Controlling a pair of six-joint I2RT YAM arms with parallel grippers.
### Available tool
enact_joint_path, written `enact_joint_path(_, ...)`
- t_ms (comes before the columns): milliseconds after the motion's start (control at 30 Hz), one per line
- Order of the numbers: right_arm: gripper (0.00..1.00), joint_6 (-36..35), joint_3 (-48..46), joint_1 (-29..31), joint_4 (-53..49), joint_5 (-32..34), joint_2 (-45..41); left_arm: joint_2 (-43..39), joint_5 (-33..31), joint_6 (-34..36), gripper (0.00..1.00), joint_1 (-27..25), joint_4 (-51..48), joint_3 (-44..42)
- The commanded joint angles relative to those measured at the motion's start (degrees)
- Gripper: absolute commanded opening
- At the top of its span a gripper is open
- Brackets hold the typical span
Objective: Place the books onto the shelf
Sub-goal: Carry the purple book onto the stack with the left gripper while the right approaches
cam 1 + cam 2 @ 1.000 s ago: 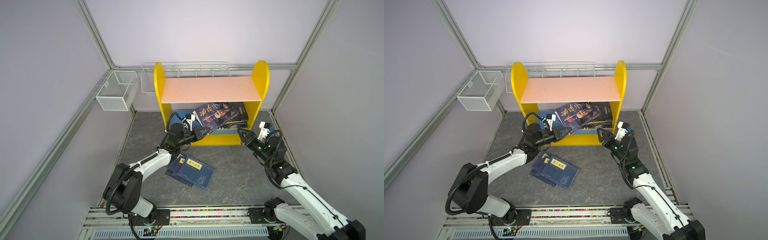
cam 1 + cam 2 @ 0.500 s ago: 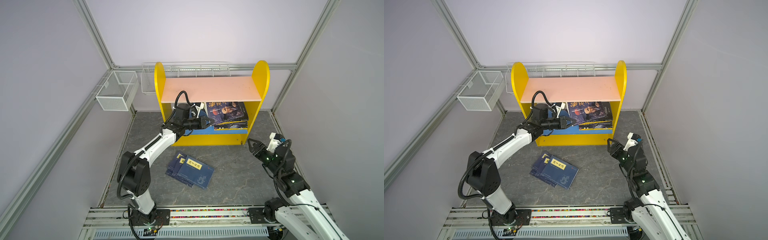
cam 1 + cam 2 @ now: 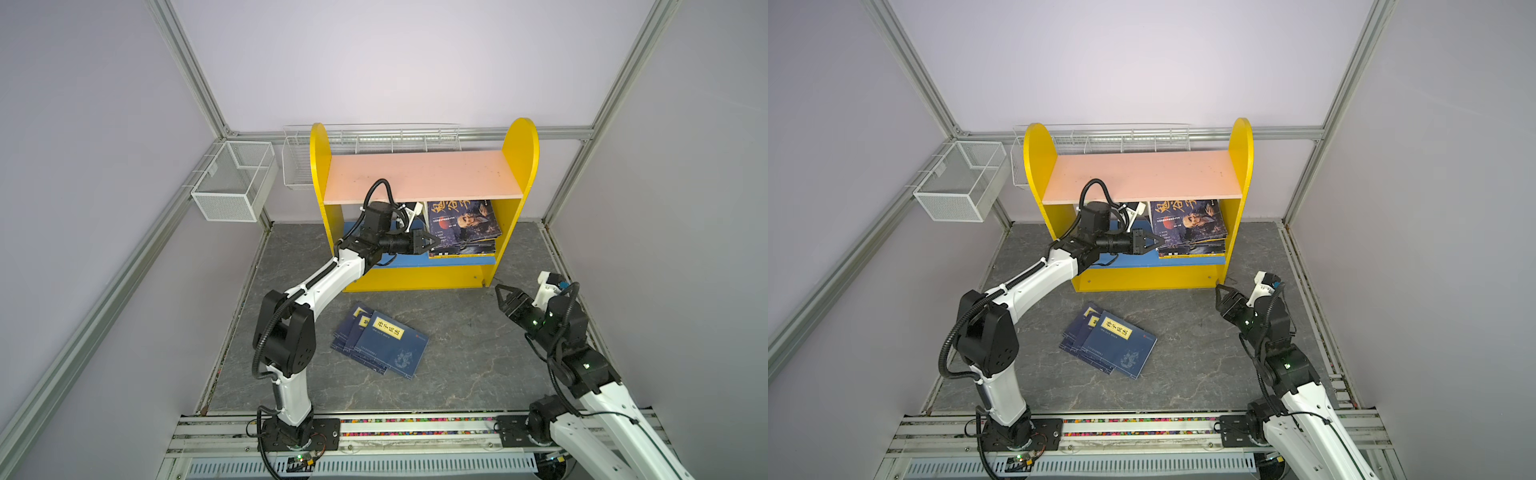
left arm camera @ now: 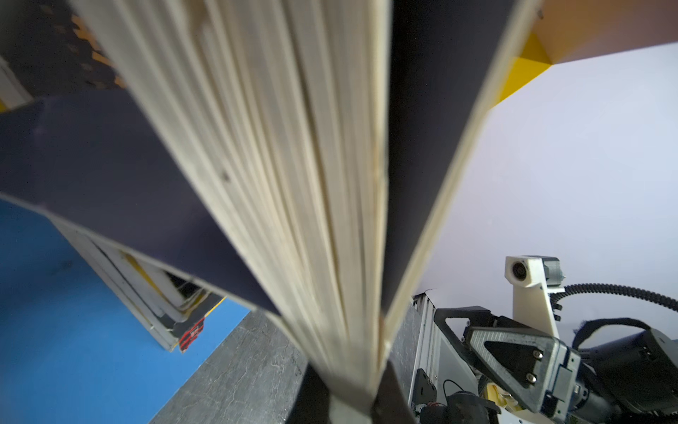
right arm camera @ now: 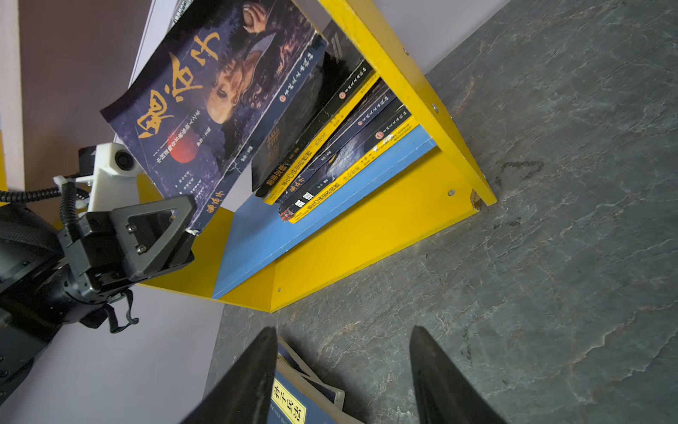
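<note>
Books in dark purple and yellow paperback covers (image 3: 465,250) sit piled at the right end of the blue lower board (image 3: 405,261) of the small yellow wooden shelf (image 3: 320,166). It stands at the back edge of the grey stone-patterned tabletop (image 3: 457,340). I see my left gripper (image 3: 434,241) clamped on the lower corner of another dark purple paperback with a portrait cover (image 3: 463,220). That one is tilted over the pile, under the pink upper board (image 3: 419,174). Its pages (image 4: 293,147) fan out from the fingers in the left wrist view. Three thin navy paperbacks with yellow title labels (image 3: 386,345) lie overlapped mid-tabletop. My right gripper (image 3: 500,293) hovers half-spread and empty by the shelf's right front corner.
</note>
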Motion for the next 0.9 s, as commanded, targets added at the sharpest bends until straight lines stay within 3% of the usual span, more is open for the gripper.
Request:
enact_joint_path(0, 0.61, -0.21, -1.12, -0.38, 0.14, 0.29, -0.79, 3.9, -1.65, -3.18, 0.0, 2.89, 3.44, 3.79)
enact_joint_path(333, 0.6, -1.18, -1.58, -0.38, 5.84, -3.68, 0.32, 1.69, -5.32, -7.35, 0.0, 2.0, 11.86, -3.41)
enact_joint_path(600, 0.62, 0.97, 4.2, -0.35, 21.31, -13.81, 14.89, -6.32, -6.29, -14.36, 0.0, 0.45, 24.52, -16.23)
enact_joint_path(867, 0.61, 2.98, 10.22, -0.42, 30.82, -15.59, 26.76, -12.95, -6.85, -18.42, 0.0, -1.3, 31.16, -24.53)
